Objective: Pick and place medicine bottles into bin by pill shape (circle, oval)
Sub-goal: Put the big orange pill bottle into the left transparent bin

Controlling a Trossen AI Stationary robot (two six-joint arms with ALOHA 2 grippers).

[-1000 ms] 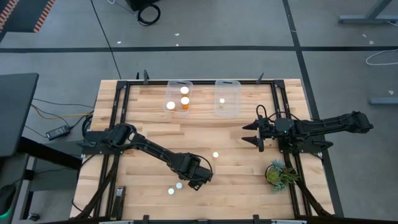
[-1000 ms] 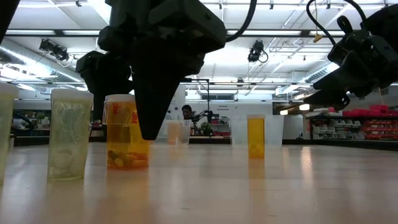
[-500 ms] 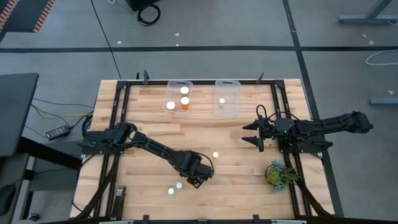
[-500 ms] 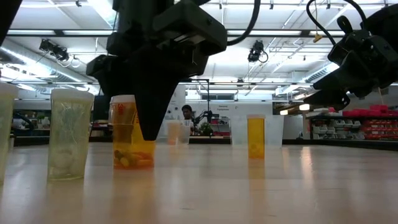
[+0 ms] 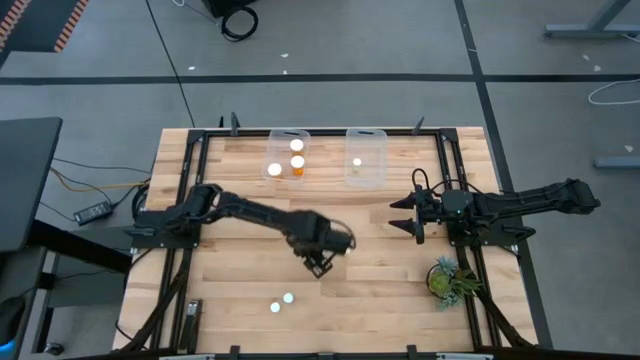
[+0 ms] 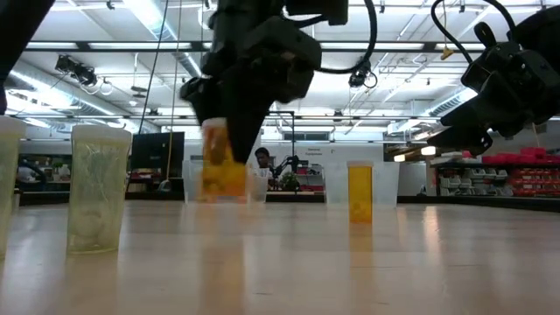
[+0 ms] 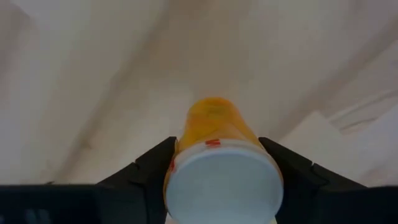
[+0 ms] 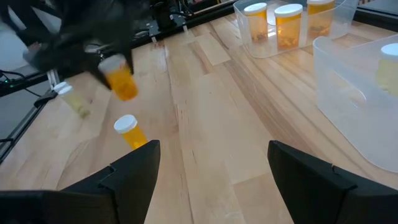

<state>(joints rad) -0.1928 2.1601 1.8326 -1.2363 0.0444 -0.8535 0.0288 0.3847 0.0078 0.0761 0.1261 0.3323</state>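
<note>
My left gripper hangs over the middle of the table, pointing down, shut on an orange medicine bottle with a white cap. Another orange bottle stands upright on the table to its right. Two pale bottles stand near the front edge. The left clear bin holds three bottles. The right clear bin holds one. My right gripper waits open at the table's right side. My left gripper pinches the bottle's top, at the cap's rim, between its two fingers, one on each side. The fingers come from above, pointing down. The bottle hangs upright below them, clear of the table.
A small potted plant stands at the front right, near the right arm's base. Both bins sit side by side at the far edge. Bare wood lies between the held bottle and the bins.
My left gripper has taken the orange bottle off the table near the front edge, lifted it clear and carried it toward the far edge, rolling its wrist a little. The two pale bottles and the other orange one stay where they were.
</note>
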